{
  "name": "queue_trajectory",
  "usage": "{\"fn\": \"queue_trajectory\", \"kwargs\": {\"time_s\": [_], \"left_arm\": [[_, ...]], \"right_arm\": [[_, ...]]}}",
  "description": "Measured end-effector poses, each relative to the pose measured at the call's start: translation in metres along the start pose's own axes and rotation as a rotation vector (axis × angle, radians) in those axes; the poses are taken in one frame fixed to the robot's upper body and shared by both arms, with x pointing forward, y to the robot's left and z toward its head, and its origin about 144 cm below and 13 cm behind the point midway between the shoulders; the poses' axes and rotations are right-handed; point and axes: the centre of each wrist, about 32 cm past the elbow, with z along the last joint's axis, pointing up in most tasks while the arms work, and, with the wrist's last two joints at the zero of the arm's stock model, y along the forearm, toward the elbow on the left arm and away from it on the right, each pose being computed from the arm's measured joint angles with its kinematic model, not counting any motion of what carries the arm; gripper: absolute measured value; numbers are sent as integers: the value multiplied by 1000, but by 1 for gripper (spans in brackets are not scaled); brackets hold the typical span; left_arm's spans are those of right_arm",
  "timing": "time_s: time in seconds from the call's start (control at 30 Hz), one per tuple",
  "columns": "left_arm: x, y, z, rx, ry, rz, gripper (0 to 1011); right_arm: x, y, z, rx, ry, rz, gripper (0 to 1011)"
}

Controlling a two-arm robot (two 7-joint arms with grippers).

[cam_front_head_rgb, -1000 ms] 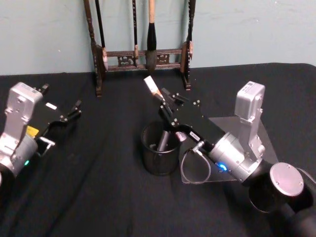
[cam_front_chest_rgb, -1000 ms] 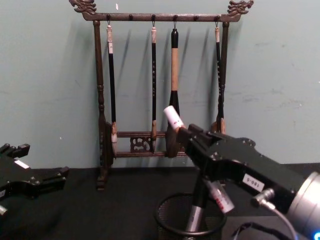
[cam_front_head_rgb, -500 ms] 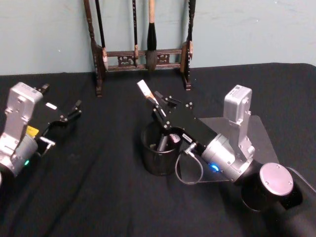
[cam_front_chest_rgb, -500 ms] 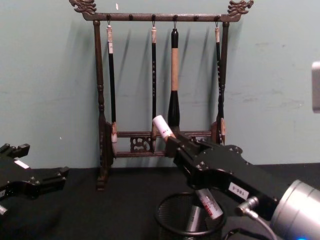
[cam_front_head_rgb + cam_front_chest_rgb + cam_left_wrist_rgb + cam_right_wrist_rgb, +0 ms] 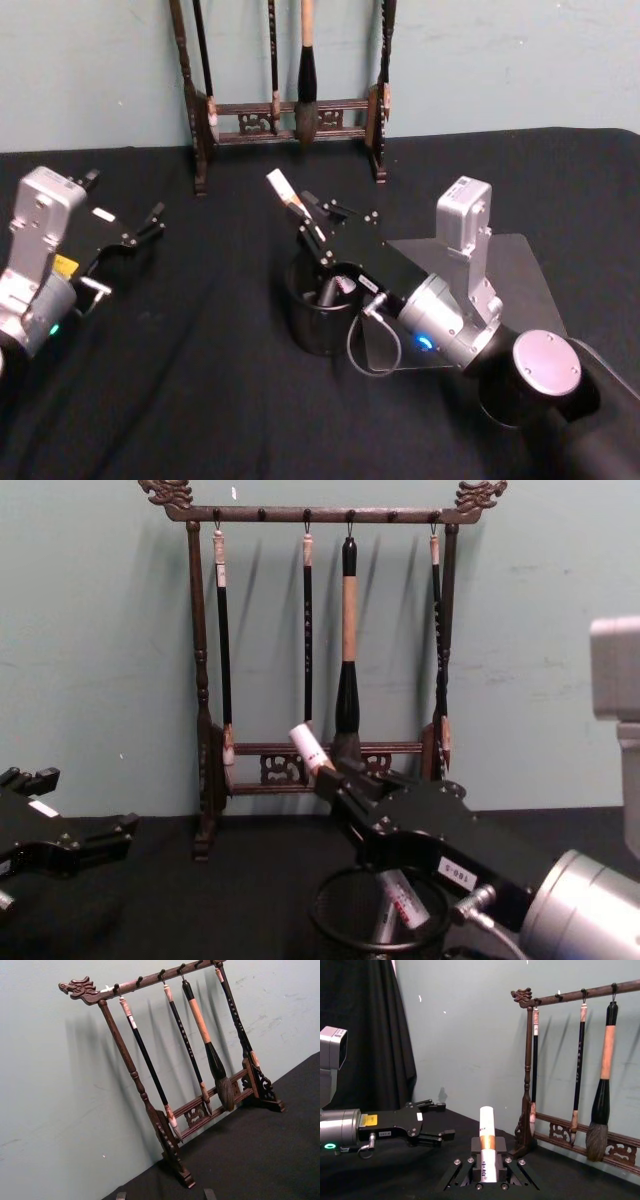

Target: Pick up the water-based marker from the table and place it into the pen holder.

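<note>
The right gripper (image 5: 312, 228) clamps its fingers on the water-based marker (image 5: 352, 818), slanted with its lower end inside the pen holder (image 5: 322, 316) beneath the fingers, so opening now might tip it against the rim; the left gripper (image 5: 140, 230) rests spread, well apart.

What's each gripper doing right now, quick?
Left gripper: open, empty, parked on the table's left side.
Right gripper: shut on the marker, over the pen holder.
</note>
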Motion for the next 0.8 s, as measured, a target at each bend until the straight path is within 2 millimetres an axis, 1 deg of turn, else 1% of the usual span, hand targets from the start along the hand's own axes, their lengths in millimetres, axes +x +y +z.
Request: {"fn": "queue_trajectory", "kwargs": {"time_s": [0.7, 0.8], "left_arm": [[0, 0, 0, 0, 0, 0, 1001], [0, 0, 0, 0, 0, 0, 1001]], "right_arm": [[-3, 2, -3, -13, -5, 0, 168], [-3, 2, -3, -13, -4, 0, 199]]}}
